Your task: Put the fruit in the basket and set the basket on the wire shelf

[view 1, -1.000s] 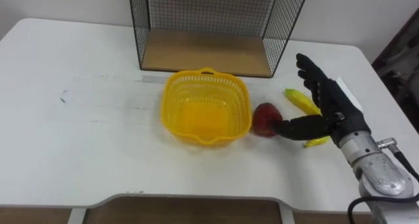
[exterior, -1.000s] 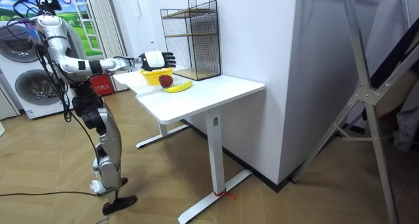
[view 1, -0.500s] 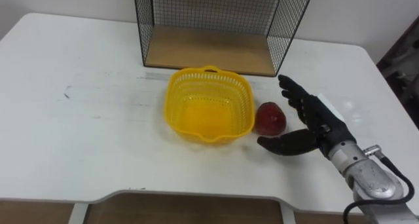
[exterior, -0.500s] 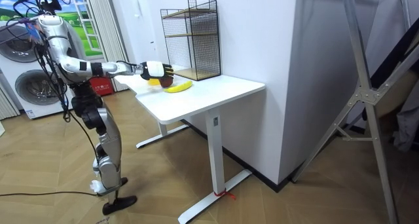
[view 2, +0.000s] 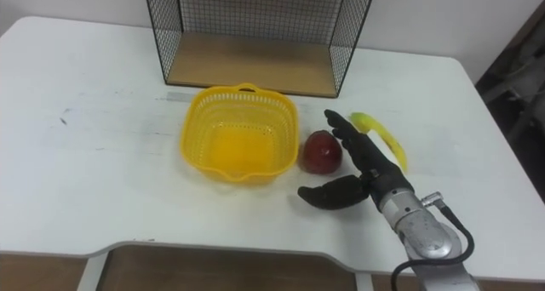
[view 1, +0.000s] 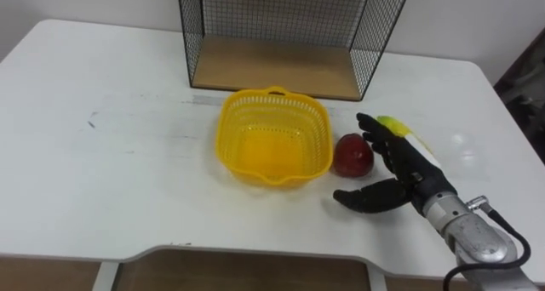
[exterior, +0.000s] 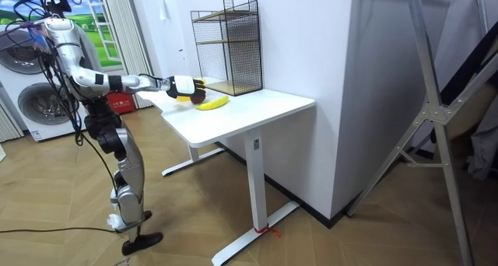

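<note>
Since the apple (view 1: 352, 155) is to be moved into the basket (view 1: 319, 139), the right hand (view 1: 407, 182) is held spread wide just beside it.

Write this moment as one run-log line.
right hand: open, beside apple | banana: on table | basket: empty

banana (view 1: 390, 123) partly behind robot hand (view 1: 411, 179), wire shelf (view 1: 272, 66) top cropped

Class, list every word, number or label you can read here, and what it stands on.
None can be read. The yellow basket, apple, banana, wire shelf and white table show no print; the red object behind the robot in the room view is too small to tell.
</note>
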Motion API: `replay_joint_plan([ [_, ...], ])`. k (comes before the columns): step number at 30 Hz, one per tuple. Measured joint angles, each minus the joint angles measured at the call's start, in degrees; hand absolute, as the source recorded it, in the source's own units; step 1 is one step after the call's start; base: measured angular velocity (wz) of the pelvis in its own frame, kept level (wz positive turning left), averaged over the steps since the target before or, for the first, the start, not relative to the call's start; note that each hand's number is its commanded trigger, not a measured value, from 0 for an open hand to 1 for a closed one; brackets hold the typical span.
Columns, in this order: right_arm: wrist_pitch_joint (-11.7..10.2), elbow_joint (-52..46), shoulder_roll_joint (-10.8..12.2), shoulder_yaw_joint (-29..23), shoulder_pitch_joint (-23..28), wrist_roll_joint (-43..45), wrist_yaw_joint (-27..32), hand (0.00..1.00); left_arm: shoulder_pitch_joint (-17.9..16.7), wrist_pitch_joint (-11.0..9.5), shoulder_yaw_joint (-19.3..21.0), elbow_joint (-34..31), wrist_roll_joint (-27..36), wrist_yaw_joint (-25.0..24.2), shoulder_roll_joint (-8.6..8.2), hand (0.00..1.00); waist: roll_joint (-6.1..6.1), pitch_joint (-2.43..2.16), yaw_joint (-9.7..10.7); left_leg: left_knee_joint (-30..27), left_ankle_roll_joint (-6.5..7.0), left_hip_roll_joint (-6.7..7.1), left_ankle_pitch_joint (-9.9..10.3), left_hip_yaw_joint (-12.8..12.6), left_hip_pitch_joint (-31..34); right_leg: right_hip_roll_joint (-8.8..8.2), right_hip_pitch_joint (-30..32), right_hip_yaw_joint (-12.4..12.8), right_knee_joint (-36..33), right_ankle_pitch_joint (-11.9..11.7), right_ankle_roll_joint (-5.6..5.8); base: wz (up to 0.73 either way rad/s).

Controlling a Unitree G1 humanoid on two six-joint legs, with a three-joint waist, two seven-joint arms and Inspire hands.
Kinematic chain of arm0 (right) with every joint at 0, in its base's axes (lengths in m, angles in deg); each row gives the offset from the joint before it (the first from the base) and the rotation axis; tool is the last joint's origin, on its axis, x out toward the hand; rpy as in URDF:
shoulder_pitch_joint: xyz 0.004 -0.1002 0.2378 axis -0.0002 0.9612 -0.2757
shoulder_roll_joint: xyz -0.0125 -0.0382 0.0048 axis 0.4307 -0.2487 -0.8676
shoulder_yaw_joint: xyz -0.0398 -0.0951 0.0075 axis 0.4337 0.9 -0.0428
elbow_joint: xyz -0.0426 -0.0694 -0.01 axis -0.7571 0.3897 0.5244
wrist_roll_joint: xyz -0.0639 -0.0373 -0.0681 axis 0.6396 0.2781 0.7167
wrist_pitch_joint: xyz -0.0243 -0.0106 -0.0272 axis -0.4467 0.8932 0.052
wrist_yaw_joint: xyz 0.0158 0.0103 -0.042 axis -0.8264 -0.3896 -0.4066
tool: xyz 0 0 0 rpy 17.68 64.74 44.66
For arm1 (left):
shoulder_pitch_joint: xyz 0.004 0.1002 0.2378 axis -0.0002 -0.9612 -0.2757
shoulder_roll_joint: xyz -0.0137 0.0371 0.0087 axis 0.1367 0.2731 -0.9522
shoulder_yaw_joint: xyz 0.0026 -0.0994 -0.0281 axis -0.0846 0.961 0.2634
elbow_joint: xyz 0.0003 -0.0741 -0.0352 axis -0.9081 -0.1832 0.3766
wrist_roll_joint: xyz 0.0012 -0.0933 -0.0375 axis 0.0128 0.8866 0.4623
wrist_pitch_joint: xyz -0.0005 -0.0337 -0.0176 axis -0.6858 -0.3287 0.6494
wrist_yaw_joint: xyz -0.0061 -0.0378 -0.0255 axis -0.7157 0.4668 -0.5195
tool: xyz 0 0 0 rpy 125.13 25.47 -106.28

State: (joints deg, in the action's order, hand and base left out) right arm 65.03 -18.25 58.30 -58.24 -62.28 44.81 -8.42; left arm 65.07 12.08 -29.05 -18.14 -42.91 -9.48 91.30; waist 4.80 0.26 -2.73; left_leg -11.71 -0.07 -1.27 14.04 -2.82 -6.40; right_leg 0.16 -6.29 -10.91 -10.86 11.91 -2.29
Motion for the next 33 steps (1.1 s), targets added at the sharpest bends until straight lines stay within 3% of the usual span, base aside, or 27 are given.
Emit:
replay_joint_plan([
  [20, 0.74, 2.81, -0.01, -0.02, -5.50, -0.37, 0.72, 0.00, 1.07, 1.03, -0.02, 1.30, 0.07, 0.15, -0.17, 0.00, -0.37, 0.29, -1.77, -0.04, -0.01, 0.09, -0.01, 0.57, -0.40, -0.04, -0.90, -0.90, 0.27, 0.00, 0.00, 0.01],
  [33, 1.36, 6.81, -0.03, -0.02, -8.23, -2.60, 0.44, 0.00, 0.99, 1.35, -0.01, 1.22, 0.05, -0.94, -0.17, 0.00, -0.34, 0.24, -2.05, -0.17, -0.02, 0.08, -0.02, 0.64, -0.35, -0.11, -1.16, -1.43, 0.26, 0.00, -0.01, 0.00],
])
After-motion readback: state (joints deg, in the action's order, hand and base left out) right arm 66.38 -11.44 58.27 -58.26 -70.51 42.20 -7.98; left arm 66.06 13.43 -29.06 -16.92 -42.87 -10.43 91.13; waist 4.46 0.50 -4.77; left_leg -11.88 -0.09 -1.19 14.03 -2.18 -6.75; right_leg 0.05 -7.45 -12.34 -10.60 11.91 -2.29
